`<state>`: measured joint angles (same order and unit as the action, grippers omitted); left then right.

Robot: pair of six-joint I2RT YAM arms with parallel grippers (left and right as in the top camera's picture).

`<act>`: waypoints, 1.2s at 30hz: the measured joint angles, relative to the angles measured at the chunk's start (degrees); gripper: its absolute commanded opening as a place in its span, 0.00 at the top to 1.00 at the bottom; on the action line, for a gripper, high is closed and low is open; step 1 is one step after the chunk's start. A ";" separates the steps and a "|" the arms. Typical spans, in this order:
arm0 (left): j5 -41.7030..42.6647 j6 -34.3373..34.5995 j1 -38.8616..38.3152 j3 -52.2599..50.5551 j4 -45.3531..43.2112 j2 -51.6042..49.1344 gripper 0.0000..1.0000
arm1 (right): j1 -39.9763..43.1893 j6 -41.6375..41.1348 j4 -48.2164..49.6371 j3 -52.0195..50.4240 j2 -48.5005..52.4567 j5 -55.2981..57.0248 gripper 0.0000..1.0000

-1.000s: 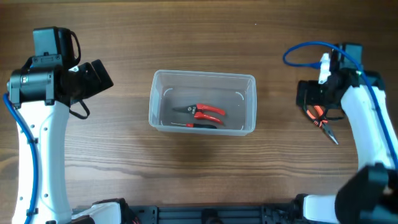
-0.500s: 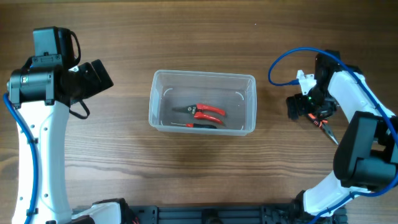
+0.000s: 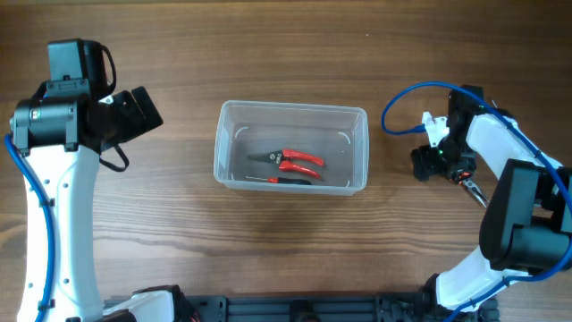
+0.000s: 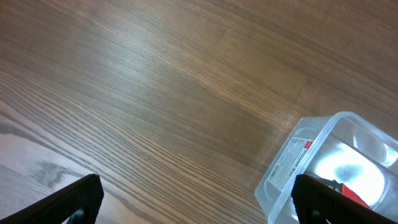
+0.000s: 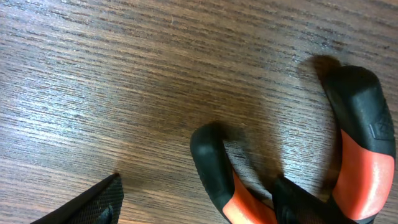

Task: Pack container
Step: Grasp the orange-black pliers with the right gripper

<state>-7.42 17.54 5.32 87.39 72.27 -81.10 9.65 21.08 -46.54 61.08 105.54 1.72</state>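
Note:
The clear plastic container (image 3: pixel 220 148) stands at the table's middle. It holds red-handled cutters (image 3: pixel 298 161) and a second dark tool (image 3: pixel 291 180). Its corner also shows in the left wrist view (image 4: pixel 291 163). Orange-and-black pliers (image 3: pixel 473 189) lie on the table at the right. My right gripper (image 3: pixel 447 166) is low over their handles. In the right wrist view the right gripper (image 5: pixel 199 208) is open, with one pliers handle (image 5: pixel 214 165) between its fingers and the other handle (image 5: pixel 360 143) outside. My left gripper (image 4: pixel 196 205) (image 3: pixel 134 112) is open and empty, raised left of the container.
The wooden table (image 3: pixel 286 250) carries nothing else. A blue cable (image 3: pixel 402 100) loops off the right arm above the table. The container has a white label (image 4: pixel 292 158) on its end wall.
My right arm has swung left and turned, bringing its gripper down over the pliers' handles. The pliers, the container and the left arm have not moved.

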 measured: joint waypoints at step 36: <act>0.00 -0.02 0.00 0.00 2.47 0.00 0.00 | 0.00 -1.62 1.44 -0.13 -0.04 -0.02 0.88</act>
<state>-7.42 17.52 5.32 87.39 74.74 -81.10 9.65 19.46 -45.10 60.95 105.49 1.69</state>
